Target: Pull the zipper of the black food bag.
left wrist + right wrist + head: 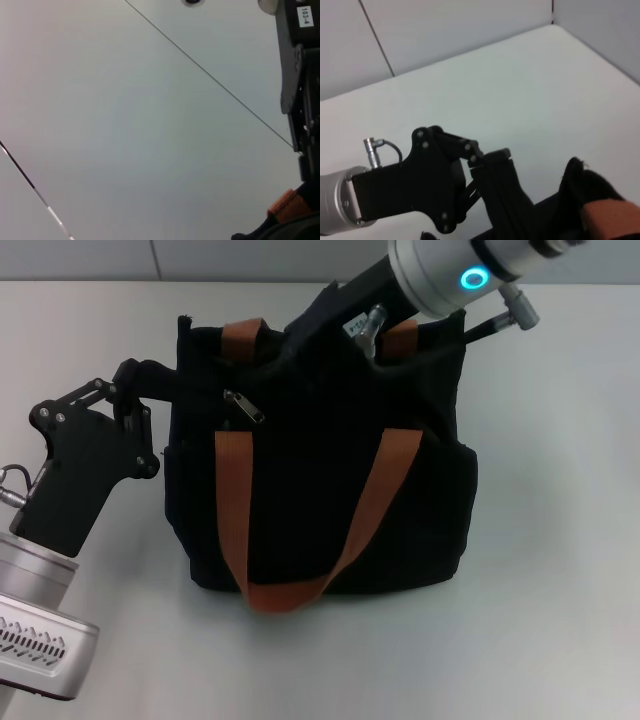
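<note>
Left gripper [165,390] pinches the black food bag [320,510] at its upper-left edge, likely bracing it; zipper [246,407] untouched; right gripper's fingers hidden.

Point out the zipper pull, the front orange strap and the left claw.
zipper pull [245,407], head view, on the silver tab's middle.
front orange strap [232,510], head view, on its left vertical run.
left claw [165,385], head view, where its fingers meet the black food bag's [310,510] upper corner.
</note>
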You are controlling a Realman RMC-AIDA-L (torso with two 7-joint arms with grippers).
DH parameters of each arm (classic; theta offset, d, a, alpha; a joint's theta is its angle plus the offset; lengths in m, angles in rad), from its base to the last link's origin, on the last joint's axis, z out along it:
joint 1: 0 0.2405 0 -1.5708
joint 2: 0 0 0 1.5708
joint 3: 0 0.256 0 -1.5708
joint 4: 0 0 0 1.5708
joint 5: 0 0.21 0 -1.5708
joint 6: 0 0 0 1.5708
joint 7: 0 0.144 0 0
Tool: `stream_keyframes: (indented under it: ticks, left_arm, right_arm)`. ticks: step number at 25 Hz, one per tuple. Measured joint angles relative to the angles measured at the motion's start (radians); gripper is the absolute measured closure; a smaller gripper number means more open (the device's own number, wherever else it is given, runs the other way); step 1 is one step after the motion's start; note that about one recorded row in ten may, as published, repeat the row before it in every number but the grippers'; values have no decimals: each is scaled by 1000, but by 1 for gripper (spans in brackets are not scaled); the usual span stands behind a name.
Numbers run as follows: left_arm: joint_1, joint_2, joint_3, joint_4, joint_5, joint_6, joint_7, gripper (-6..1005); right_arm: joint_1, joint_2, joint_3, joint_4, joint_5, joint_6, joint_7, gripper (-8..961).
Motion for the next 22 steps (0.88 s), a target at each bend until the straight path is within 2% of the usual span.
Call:
stream_keyframes:
  ticks: [7,12,22]
  left_arm:
    - [0,0,0,0,2,-1,0,938]
    - [0,0,0,0,3,0,0,938]
    - [0,0,6,-1,4,3,0,938]
  right_arm:
    - [12,3,-2,30,1,3,18,575]
    - [34,5,-8,76,4,10,19,527]
    - [68,8,-35,134,6,29,21,533]
